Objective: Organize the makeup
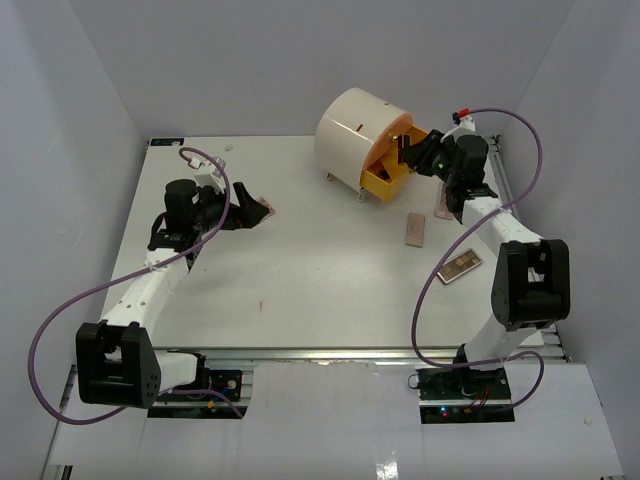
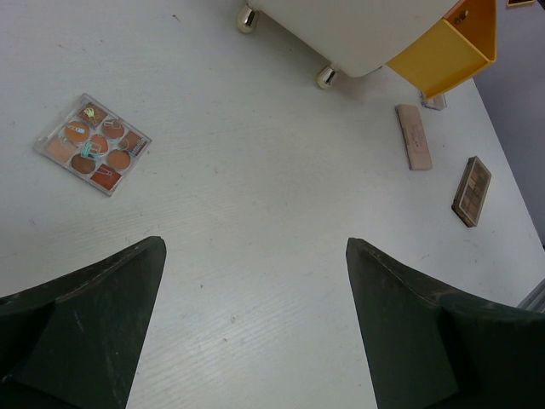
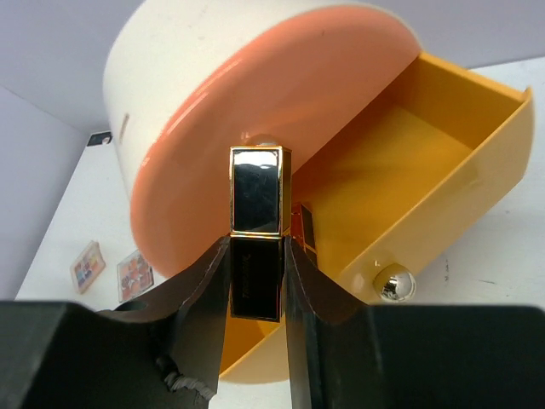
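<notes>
Right wrist view puts the right gripper [image 3: 255, 256] closest, its two dark fingers clenched on the lower half of a black-and-gold lipstick tube [image 3: 255, 192], which stands upright between them with its gold-edged cap above the tips. Just beyond it gapes the yellow drawer [image 3: 409, 170], pulled out of the cream round box [image 3: 213, 68], with a silver knob [image 3: 393, 284] on its front wall. The tube hangs over the middle of the drawer; how far its foot sits below the rim I cannot tell, and a dark, reddish thing beside it in the drawer is too hidden to name. The step in hand, as I judge it, is stowing the lipstick in the drawer. The next move calls for letting go of the tube here, over the drawer floor, since a tube released on the rim could tip out onto the table. Farther off, on the white table [image 1: 320, 290], a pink palette [image 1: 416, 229] and a brown palette [image 1: 462, 265] lie near the right arm, not yet put away. Farthest across, the left gripper [image 2: 254, 256] hangs above the tabletop with fingers spread wide and nothing between them, a clear-cased palette of round pans [image 2: 94, 145] lying apart from it.
</notes>
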### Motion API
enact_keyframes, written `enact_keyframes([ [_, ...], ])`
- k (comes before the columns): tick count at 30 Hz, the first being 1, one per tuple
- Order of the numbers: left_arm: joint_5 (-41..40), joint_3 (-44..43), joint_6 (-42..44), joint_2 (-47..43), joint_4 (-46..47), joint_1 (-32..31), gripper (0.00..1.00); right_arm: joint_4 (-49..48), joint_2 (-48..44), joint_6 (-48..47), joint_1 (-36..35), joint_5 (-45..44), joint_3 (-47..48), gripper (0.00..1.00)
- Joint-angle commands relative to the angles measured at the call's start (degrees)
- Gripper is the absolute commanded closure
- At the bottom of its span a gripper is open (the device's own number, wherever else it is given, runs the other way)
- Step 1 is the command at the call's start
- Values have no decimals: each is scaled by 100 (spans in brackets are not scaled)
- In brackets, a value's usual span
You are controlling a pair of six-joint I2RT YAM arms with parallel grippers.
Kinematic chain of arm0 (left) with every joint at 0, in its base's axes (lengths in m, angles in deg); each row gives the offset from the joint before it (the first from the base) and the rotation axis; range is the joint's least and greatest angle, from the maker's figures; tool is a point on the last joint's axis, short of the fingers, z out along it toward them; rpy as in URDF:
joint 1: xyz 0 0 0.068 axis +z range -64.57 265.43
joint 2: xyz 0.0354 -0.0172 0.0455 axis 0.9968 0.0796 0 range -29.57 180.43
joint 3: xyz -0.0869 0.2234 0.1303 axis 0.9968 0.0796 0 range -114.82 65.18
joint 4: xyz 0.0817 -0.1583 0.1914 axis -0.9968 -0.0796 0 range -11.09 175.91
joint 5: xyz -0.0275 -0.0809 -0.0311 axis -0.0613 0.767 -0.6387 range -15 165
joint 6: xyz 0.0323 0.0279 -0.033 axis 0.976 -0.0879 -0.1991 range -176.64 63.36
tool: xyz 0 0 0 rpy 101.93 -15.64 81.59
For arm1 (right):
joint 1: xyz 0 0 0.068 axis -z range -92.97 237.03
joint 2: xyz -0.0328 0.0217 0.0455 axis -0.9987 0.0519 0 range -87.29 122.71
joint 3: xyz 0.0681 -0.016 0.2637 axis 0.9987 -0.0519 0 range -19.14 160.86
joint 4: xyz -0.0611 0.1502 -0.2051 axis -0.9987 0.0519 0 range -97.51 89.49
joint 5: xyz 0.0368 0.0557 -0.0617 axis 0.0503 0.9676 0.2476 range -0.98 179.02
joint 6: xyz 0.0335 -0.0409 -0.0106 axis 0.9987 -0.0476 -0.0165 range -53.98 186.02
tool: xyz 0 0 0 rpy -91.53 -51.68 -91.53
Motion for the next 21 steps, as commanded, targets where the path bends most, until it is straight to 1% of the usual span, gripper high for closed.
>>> enact_keyframes([
  [1, -86, -167, 96, -122, 3, -4, 2, -324, 352, 542, -2, -231, 472, 73],
  [3, -73, -179, 105, -108, 3, -4, 2, -341, 435, 540, -2, -236, 470, 68],
  [6, -52, -185, 89, -87, 3, -4, 2, -434, 443, 511, -2, -185, 425, 55],
  [9, -52, -185, 88, -70, 3, -4, 2, -482, 417, 433, -2, -140, 431, 45],
  [13, -49, -185, 105, -52, 4, -4, 2, -501, 357, 386, -10, -59, 422, 39],
  [15, 1, -182, 110, -52, 20, -2, 2, -507, 275, 350, -1, -46, 407, 40],
  [17, 136, -157, 132, -52, 91, 1, 2, -486, 94, 169, 6, 4, 340, 43],
  [19, 413, -118, 139, -29, 236, -4, 2, -357, -143, -158, 6, 92, 251, 48],
  [20, 524, -109, 122, -13, 309, -4, 2, -294, -318, -497, 12, 195, 217, 50],
  [21, 625, -108, 63, 48, 466, -4, 2, -242, -488, -782, 20, 260, 93, 55],
])
